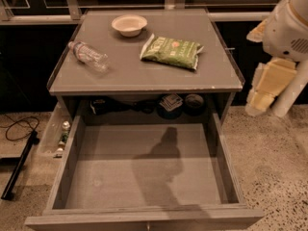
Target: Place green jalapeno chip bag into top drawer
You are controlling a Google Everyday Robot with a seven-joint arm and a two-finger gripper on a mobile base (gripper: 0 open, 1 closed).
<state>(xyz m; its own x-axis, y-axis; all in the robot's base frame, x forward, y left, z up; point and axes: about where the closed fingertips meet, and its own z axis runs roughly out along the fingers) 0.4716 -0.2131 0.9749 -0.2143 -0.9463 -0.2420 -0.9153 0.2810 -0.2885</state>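
The green jalapeno chip bag (172,51) lies flat on the grey cabinet top (144,76), right of centre, with nothing touching it. The top drawer (144,177) is pulled wide open below the cabinet top. Its flat grey bottom is bare, with only the arm's shadow on it. My gripper (267,90) hangs at the right edge of the view, beside the cabinet's right side. It is to the right of the bag and lower in the view, and it holds nothing that I can see.
A cream bowl (129,24) stands at the back of the cabinet top. A clear plastic water bottle (88,56) lies on its side at the left. Dark items sit in the shelf gap (168,104) behind the drawer. A cable (19,129) lies on the floor at the left.
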